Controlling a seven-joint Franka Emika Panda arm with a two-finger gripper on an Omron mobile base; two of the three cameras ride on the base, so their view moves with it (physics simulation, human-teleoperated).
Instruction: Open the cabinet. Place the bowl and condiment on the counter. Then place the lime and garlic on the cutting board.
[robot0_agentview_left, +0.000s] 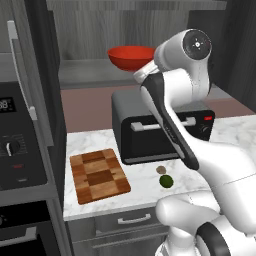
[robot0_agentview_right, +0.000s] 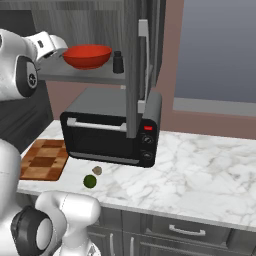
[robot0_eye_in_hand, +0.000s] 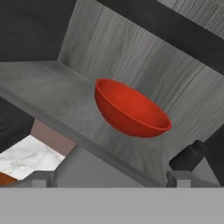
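**End effector spread wide before the red bowl**

The cabinet (robot0_agentview_right: 132, 75) stands open. On its shelf the bowl (robot0_eye_in_hand: 131, 109) sits with the condiment (robot0_agentview_right: 118, 62) at its 3 o'clock in the right base view. The end effector (robot0_eye_in_hand: 109, 179) is released, grasping nothing, apart from the bowl. On the surface (robot0_agentview_right: 200, 165), the cutting board (robot0_agentview_left: 98, 175), lime (robot0_agentview_left: 166, 181) and garlic (robot0_agentview_left: 161, 170); the left base view hides the condiment.

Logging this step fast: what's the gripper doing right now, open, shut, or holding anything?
Gripper: open, holding nothing; it points at the red bowl on the cabinet shelf, short of touching it.
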